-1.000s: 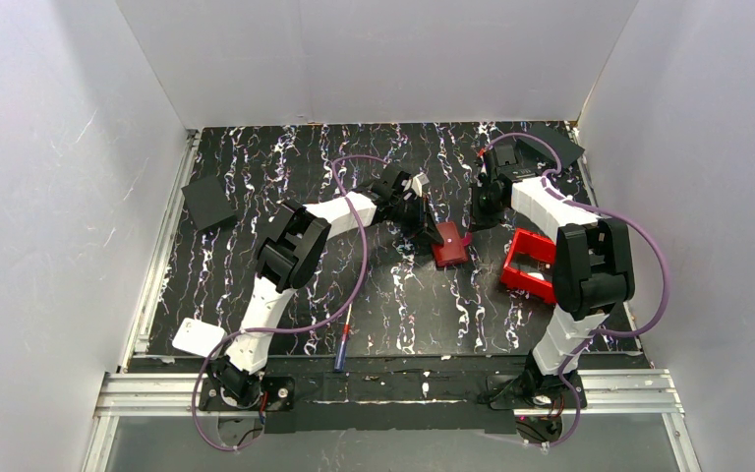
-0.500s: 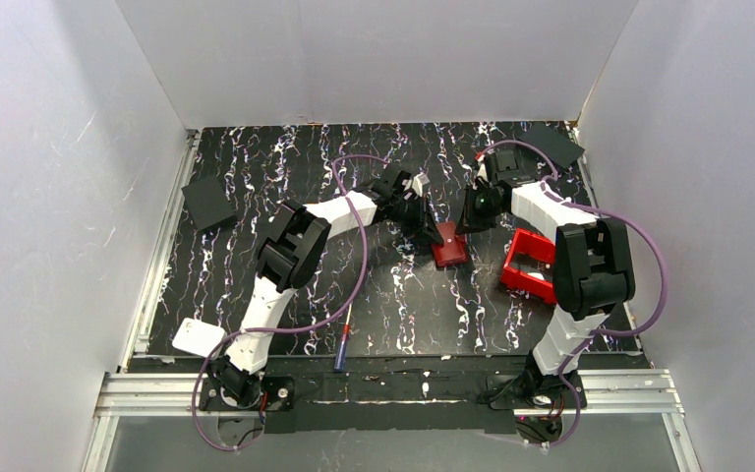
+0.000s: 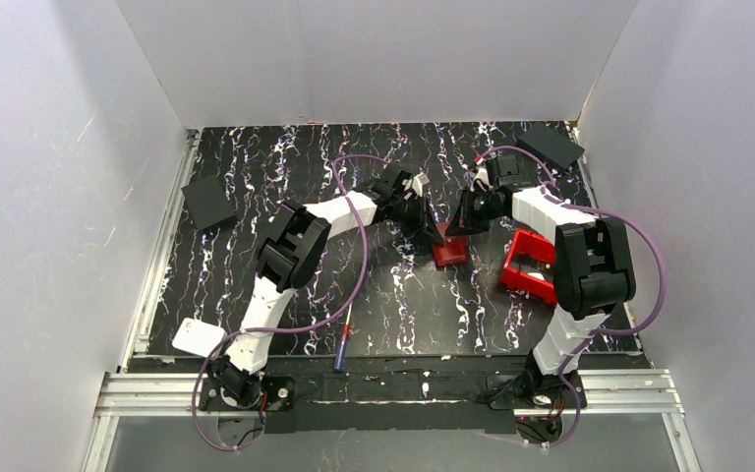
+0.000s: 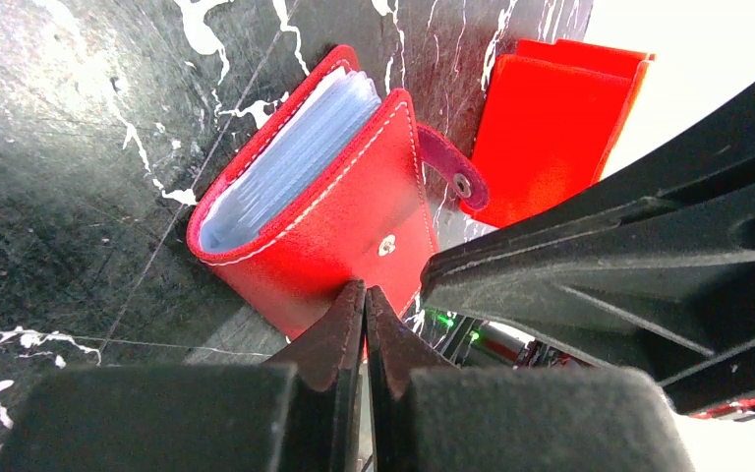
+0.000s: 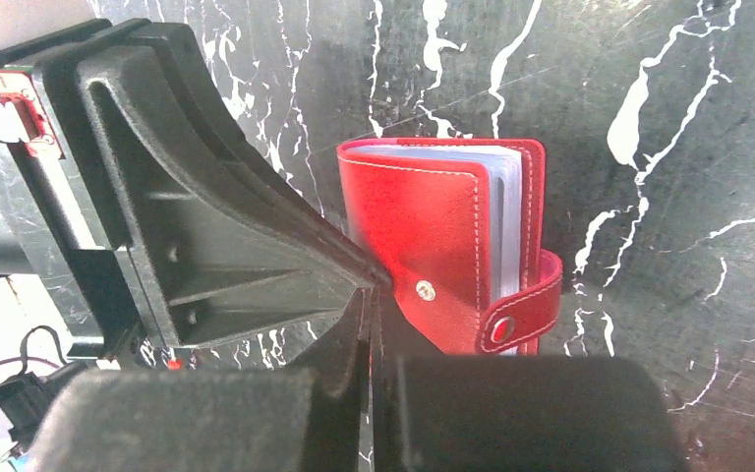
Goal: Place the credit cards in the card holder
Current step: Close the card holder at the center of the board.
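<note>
The card holder (image 3: 449,250) is a small red case lying on the dark mat at mid-table. It is folded over, its grey-blue pockets showing at one edge and its snap strap (image 4: 449,174) loose. It also shows in the left wrist view (image 4: 324,197) and the right wrist view (image 5: 442,226). My left gripper (image 4: 364,293) is shut, its tips touching the holder's cover near the snap. My right gripper (image 5: 369,295) is shut, its tips meeting the left gripper's tip over the holder's cover near the snap. No loose credit card shows.
A red open-topped bin (image 3: 531,264) stands right of the holder. Black flat squares lie at far left (image 3: 207,204) and back right (image 3: 551,146). A white flat rectangle (image 3: 197,337) and a blue pen (image 3: 340,352) lie near the front edge.
My right gripper has moved left to the holder, ending beside the left gripper. The left arm and the holder have barely moved.
</note>
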Controlling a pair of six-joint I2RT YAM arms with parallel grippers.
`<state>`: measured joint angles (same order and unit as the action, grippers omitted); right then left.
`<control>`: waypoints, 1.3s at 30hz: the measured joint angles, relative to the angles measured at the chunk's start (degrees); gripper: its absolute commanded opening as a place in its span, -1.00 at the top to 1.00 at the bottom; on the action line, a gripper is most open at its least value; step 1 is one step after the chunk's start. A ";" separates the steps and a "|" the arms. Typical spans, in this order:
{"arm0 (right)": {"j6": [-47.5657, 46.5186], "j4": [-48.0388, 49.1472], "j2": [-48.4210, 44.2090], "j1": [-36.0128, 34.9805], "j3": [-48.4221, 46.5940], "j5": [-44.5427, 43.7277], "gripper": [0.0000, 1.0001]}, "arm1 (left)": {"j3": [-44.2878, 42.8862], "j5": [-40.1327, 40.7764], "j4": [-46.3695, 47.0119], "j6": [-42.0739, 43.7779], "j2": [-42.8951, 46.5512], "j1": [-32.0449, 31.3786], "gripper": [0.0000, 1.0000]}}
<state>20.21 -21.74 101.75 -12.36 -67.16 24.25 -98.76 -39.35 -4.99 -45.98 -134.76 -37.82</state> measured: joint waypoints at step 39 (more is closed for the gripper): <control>-6.97 -7.02 -2.60 -0.09 -1.44 -17.27 0.29 | -0.52 -0.24 -0.39 0.33 -0.37 0.00 1.00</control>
<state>13.23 -28.75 99.15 -12.45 -68.60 6.98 -99.29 -39.59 -5.39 -45.65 -135.13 -37.82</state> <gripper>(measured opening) 0.305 0.007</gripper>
